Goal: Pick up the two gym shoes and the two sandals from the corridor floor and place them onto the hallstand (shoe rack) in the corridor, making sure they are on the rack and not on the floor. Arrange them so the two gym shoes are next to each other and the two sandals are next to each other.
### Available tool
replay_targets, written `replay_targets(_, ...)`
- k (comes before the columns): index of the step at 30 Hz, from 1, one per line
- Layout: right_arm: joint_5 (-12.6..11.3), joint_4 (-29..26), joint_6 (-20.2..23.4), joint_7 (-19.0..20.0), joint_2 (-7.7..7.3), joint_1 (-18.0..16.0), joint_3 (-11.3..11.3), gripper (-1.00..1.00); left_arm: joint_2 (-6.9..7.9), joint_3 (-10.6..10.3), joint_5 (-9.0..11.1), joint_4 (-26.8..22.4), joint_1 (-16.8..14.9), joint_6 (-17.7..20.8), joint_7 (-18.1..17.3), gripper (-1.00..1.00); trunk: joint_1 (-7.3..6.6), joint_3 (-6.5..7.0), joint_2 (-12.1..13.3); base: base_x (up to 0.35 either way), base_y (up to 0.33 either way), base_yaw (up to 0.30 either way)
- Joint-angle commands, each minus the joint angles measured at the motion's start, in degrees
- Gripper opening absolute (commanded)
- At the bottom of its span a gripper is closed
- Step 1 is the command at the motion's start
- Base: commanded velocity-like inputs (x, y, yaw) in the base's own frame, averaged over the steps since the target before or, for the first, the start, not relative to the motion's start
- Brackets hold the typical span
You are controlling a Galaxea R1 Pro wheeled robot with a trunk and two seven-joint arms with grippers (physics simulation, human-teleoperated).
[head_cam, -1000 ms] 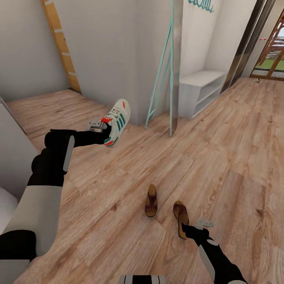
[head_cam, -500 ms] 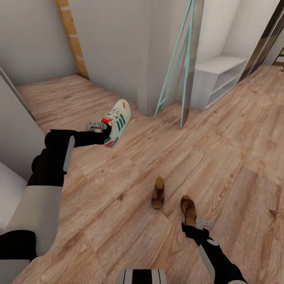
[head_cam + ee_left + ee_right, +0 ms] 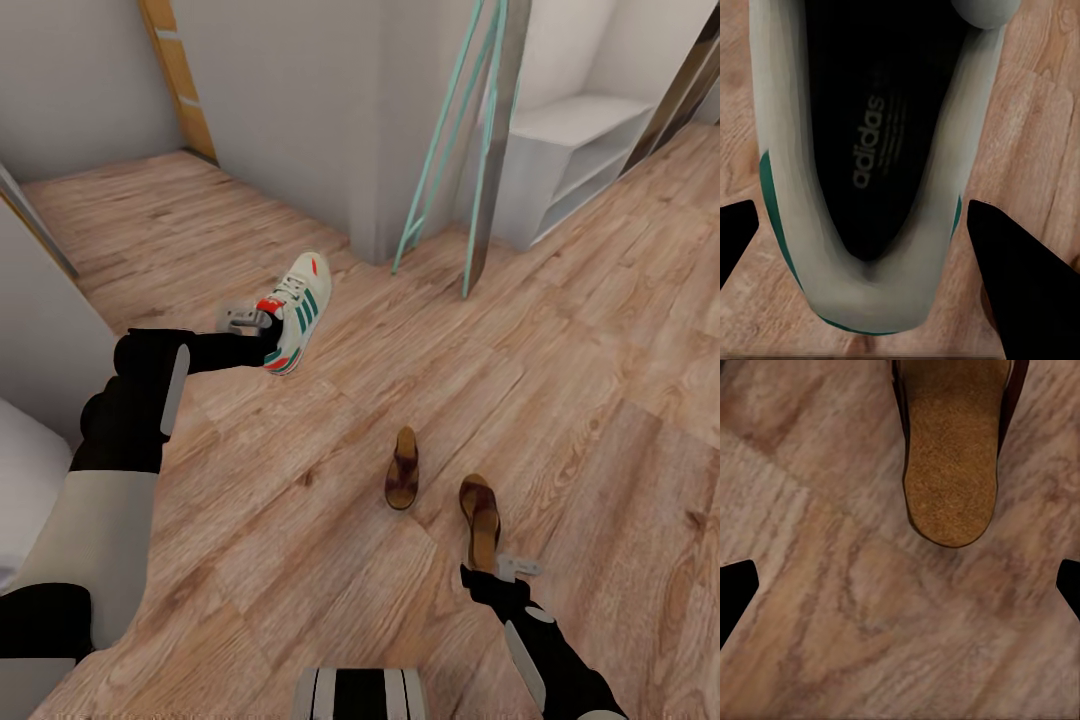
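Above the corridor floor point(image 3: 300, 480), the left claw point(image 3: 268, 330) holds one gym shoe point(image 3: 296, 310) by its heel, lifted clear of the planks; in the left wrist view the two dark fingers point(image 3: 1016, 281) sit against either side of the heel collar of the shoe point(image 3: 870, 150), pinching it. Beyond that shoe stands a grey wall corner with a teal frame point(image 3: 455, 150) leaning beside it, and further off a low white shelf unit point(image 3: 570, 165).

Two sandals point(image 3: 403, 468) lie on the planks nearer the robot than the held shoe, close together, toes pointing opposite ways. The right claw point(image 3: 497, 572) hangs just behind the heel of the nearer sandal point(image 3: 481, 518); in the right wrist view its fingertips point(image 3: 736, 592) stand wide apart, with the tan footbed of that sandal point(image 3: 951, 472) ahead of them, untouched.

One shoe is in hand, and the step now looks like taking that sandal. That calls for pushing the spread right claw forward over the heel and lowering it before closing, keeping the left grip steady.
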Motion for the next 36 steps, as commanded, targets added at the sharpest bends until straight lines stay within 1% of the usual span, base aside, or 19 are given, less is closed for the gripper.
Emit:
replay_targets(1, -0.50, -0.12, 0.30, -0.07, 0.00, 0.00, 0.06, 1.00, -0.01, 0.06, -0.47, -0.04, -0.04, 0.17, -0.59, -1.00, 0.01, -0.36, -0.03, 0.000, 0.000, 0.000)
replay_targets(9, -0.41, -0.08, 0.30, -0.07, 0.00, 0.00, 0.12, 1.00, 0.04, 0.06, -0.47, -0.05, -0.04, 0.15, -0.56, -1.00, 0.22, -2.89, -0.14, 0.000, 0.000, 0.000)
replay_targets(12, -0.35, -0.05, 0.21, -0.07, 0.00, 0.00, 0.13, 1.00, 0.03, 0.06, -0.47, -0.07, -0.04, 0.17, -0.56, -1.00, 0.22, -3.18, -0.14, 0.000, 0.000, 0.000)
replay_targets(18, -0.30, 0.15, -0.59, -0.07, 0.00, 0.00, -0.03, 1.00, -0.02, 0.06, -0.47, -0.05, -0.04, 0.15, -0.56, -1.00, 0.22, -3.47, -0.14, 0.000, 0.000, 0.000)
replay_targets(19, -0.28, 0.81, -2.16, -0.07, -0.02, 0.00, -0.16, 1.00, 0.00, 0.06, -0.48, -0.07, -0.04, 0.15, -0.56, -1.00, 0.22, -3.48, -0.14, 0.000, 0.000, 0.000)
replay_targets(21, -0.25, 1.55, -2.78, -0.07, -0.06, 0.00, -0.21, 1.00, 0.02, 0.06, -0.51, -0.08, -0.04, 0.15, -0.56, -1.00, 0.22, -3.49, -0.14, 0.000, 0.000, 0.000)
replay_targets(27, -0.17, 3.45, -3.67, -0.07, -0.04, 0.00, -0.11, 1.00, 0.04, 0.06, -0.55, -0.08, -0.04, 0.18, -0.56, -1.00, 0.22, -3.49, -0.14, 0.000, 0.000, 0.000)
replay_targets(36, -0.14, 3.66, -4.08, -0.07, -0.01, 0.00, -0.05, 1.00, 0.02, 0.03, -0.55, -0.08, -0.04, 0.19, -0.56, -1.00, 0.22, -3.49, -0.14, 0.000, 0.000, 0.000)
